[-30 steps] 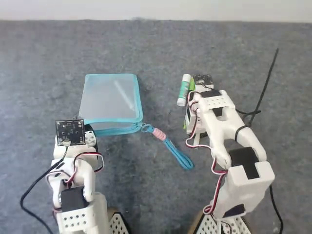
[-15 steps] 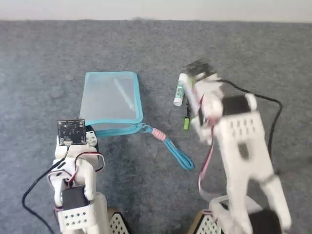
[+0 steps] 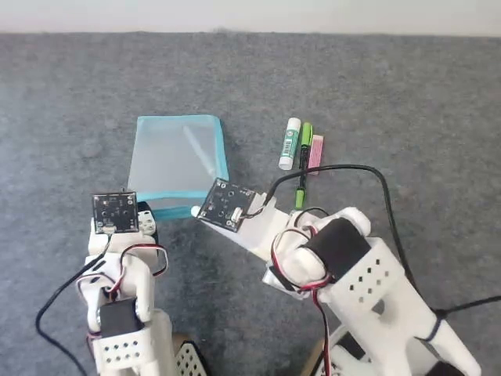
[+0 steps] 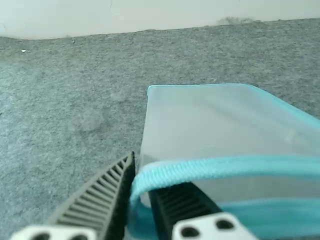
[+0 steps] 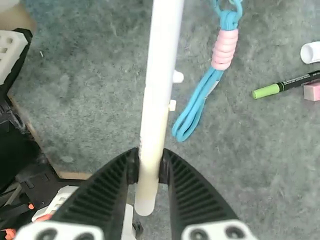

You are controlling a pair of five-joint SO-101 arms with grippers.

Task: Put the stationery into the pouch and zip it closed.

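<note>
Your right gripper (image 5: pixel 148 156) pinches a white pen (image 5: pixel 160 85). The pen's tip is just beside the pouch (image 3: pixel 172 160) opening. Your left gripper (image 4: pixel 141 176) pinches the pouch's blue edge. The green marker (image 3: pixel 302 166) lies well apart.

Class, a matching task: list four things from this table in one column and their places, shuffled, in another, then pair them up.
1. slim white pen
2. translucent pouch with teal trim
3. green marker pen
4. pink block eraser

A. edge pinched by the fingers of the left gripper
B. on the grey carpet, between a white tube and the eraser
C. clamped in the fingers of the right gripper
D. on the carpet, at the marker's other side

Pairs: 1-C, 2-A, 3-B, 4-D.
</note>
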